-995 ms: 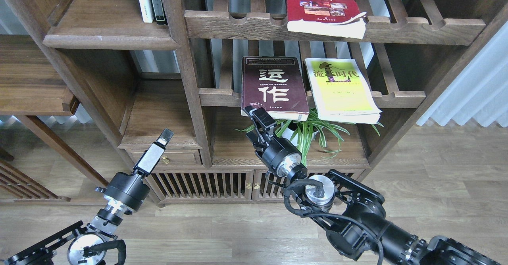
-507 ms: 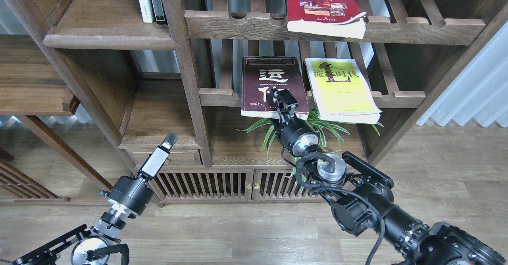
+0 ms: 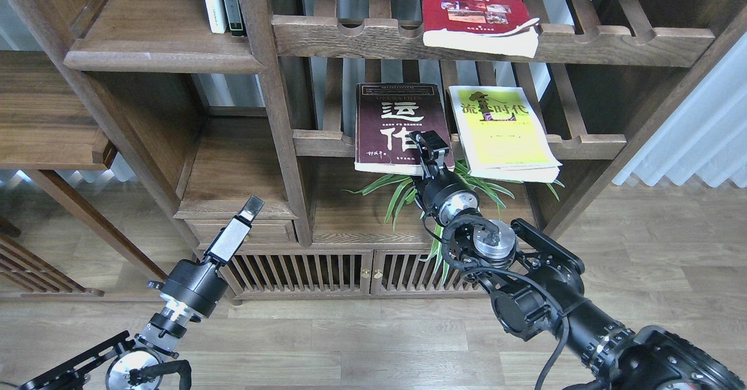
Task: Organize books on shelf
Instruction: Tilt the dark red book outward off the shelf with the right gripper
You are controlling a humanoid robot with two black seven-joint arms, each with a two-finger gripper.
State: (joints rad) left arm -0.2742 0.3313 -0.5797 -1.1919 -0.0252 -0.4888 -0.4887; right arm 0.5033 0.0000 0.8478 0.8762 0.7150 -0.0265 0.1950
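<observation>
Three books lie flat on slatted racks. The dark maroon book [image 3: 394, 112] and the yellow-green book [image 3: 505, 136] sit side by side on the middle rack and overhang its front rail. The red book [image 3: 470, 2] lies on the upper rack. The solid shelf [image 3: 157, 57] with a rounded front edge is at the upper left. My right gripper [image 3: 430, 146] is at the maroon book's front right corner, with a dark finger over the cover; its jaws cannot be told apart. My left gripper [image 3: 250, 208] is low, in front of the left lower compartment, seen edge-on and holding nothing.
Thin white and dark-spined books [image 3: 220, 2] stand at the right end of the solid shelf. A green spider plant [image 3: 402, 190] sits under the middle rack, beside my right wrist. A low cabinet with slatted doors [image 3: 327, 273] is below. White curtains [image 3: 700, 127] hang at the right.
My right gripper has moved to the right, from the maroon book's front left corner to its front right corner. The books and left arm have barely moved.
</observation>
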